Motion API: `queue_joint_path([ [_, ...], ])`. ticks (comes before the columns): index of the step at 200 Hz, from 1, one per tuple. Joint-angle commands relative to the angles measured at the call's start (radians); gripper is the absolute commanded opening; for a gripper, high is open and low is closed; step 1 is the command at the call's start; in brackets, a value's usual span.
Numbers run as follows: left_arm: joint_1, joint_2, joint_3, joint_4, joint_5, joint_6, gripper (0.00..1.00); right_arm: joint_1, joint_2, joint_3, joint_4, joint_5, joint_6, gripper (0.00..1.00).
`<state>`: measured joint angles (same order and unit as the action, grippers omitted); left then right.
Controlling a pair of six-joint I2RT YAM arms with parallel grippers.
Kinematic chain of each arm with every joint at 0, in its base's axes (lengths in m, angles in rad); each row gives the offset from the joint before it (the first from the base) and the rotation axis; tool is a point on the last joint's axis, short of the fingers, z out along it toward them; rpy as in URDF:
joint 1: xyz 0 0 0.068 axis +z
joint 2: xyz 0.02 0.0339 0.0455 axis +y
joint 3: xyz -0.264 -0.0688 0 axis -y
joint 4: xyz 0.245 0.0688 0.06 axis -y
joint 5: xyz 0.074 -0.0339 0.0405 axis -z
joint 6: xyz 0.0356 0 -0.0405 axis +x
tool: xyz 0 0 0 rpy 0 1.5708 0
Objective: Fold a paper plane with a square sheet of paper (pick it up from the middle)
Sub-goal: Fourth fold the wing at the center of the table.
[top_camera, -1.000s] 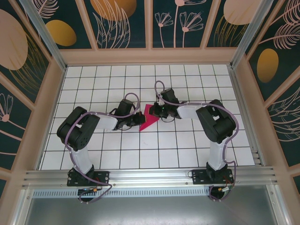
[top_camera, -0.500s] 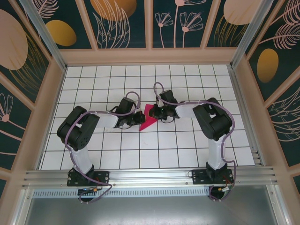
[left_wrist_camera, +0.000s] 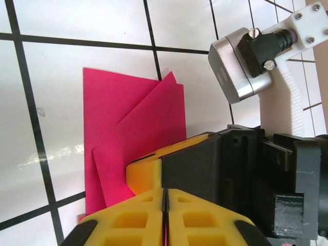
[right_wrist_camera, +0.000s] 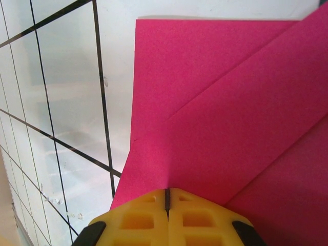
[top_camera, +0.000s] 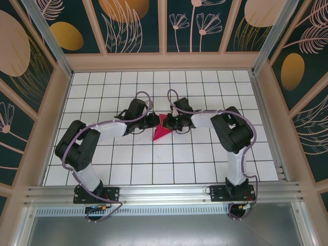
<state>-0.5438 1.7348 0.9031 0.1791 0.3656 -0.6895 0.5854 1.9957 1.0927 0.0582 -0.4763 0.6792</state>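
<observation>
Paper (left_wrist_camera: 133, 133) partly behind left end effector (left_wrist_camera: 165, 195)

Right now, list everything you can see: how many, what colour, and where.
paper: one, magenta-pink, partly folded, middle of the table between the two arms' tips.
table: one, white with black grid lines, under everything.
walls: three, dark teal with pink and orange plant patterns, at the back and both sides.
rail: one, silver metal, along the near edge.
arms: two, black and white; left arm and right arm, bases at the near edge.
jaws: two pairs, yellow; left jaws above the paper, right jaws closed on the paper.
</observation>
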Motion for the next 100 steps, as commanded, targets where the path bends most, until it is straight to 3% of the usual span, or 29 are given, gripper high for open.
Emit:
queue_joint_path([
  [1,0.005,0.027,-0.010,0.015,0.065,-0.016,0.09,-0.003,0.066,-0.013,-0.104,0.116,-0.017,0.00],
  [55,0.004,0.080,-0.022,0.034,0.153,-0.020,0.03,-0.003,0.070,-0.013,-0.103,0.111,-0.011,0.00],
  [100,0.003,0.090,-0.069,0.034,0.160,-0.024,0.03,-0.003,0.076,-0.009,-0.113,0.114,-0.004,0.00],
])
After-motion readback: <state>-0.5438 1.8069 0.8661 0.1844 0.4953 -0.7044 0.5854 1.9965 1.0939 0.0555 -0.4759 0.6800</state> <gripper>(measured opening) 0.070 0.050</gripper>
